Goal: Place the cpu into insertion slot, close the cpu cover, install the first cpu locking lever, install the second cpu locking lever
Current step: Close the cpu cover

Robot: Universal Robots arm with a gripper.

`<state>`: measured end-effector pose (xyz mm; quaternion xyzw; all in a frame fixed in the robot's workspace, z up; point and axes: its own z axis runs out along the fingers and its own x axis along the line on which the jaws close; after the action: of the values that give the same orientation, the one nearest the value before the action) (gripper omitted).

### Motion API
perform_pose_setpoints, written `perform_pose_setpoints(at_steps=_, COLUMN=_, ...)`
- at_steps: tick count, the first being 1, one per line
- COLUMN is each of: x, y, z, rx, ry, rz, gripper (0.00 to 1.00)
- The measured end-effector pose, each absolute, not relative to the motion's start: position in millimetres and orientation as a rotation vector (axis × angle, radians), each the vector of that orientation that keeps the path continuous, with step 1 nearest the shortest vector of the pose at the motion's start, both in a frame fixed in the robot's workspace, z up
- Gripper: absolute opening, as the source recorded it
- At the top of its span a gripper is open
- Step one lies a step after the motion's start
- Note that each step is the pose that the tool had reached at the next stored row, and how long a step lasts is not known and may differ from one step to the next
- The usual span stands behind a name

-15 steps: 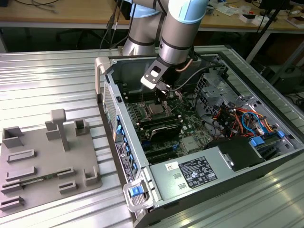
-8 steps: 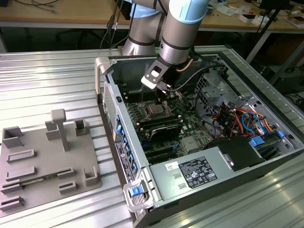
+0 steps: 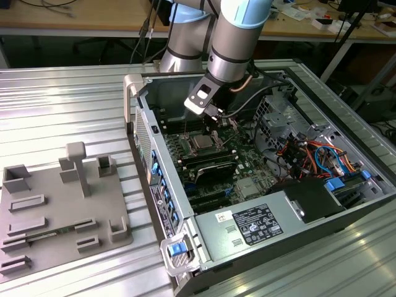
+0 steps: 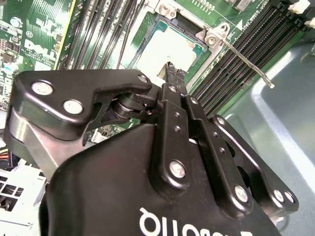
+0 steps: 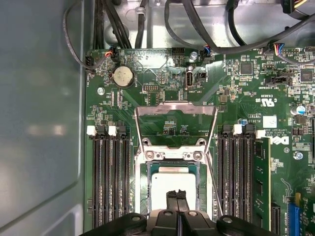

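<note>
Silver cpu (image 5: pixel 172 183) in insertion slot (image 5: pixel 149 171), cpu cover (image 5: pixel 175 106) raised, tool (image 5: pixel 176 195) pinched above

Cpu (image 5: pixel 172 183): you see square chip, silver-grey face up, seated flat in insertion slot (image 5: pixel 149 179). In exterior view, you find same chip (image 3: pixel 201 143) mid-board. Slot: silver rim showing around chip edges. Cpu cover (image 5: pixel 174 107): silver frame with square cut-out, swung open, standing up from hinged edge of slot. Locking lever (image 4: pixel 241 60): thin silver rod, unlatched, angled away from slot corner.
</note>
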<state>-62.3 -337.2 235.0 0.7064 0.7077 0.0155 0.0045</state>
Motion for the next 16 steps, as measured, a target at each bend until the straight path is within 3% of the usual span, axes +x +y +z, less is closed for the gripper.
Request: perform_pose_setpoints(at_steps=16, x=-62.3, y=-337.2, z=239.3, rx=2.213, ry=2.217, rz=0.05, gripper=0.11)
